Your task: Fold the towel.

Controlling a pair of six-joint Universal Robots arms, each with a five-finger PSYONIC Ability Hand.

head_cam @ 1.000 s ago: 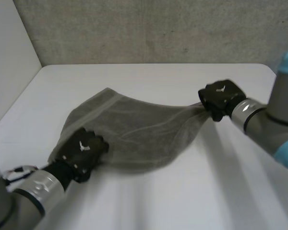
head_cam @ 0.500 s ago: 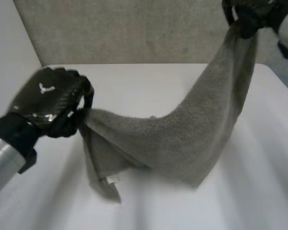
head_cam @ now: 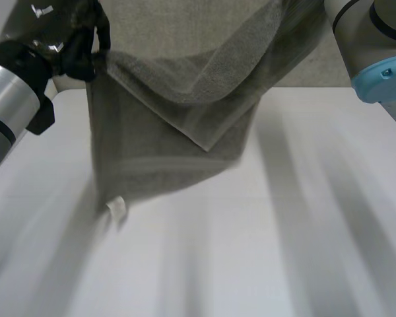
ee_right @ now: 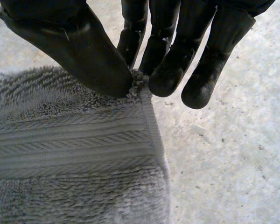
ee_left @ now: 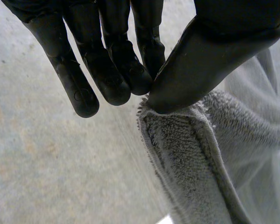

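A grey towel [head_cam: 171, 139] hangs in the air above the white table [head_cam: 303, 231], sagging in the middle, with a white label [head_cam: 116, 208] at its low corner. My left hand [head_cam: 59, 33] holds one top corner high up. In the left wrist view the thumb [ee_left: 196, 70] and fingers [ee_left: 116, 70] pinch that towel [ee_left: 200, 154] corner. In the right wrist view my right hand [ee_right: 102, 56] pinches the other top corner of the towel [ee_right: 74, 163] between thumb and fingers. The right arm [head_cam: 376, 46] reaches up beside that end.
A grey textured wall [head_cam: 185, 39] stands behind the table. The table's far edge [head_cam: 317, 89] runs under the hanging cloth.
Both hands have risen steeply with the towel corners. The towel, lying on the table a second ago, now hangs lifted and spread between them.
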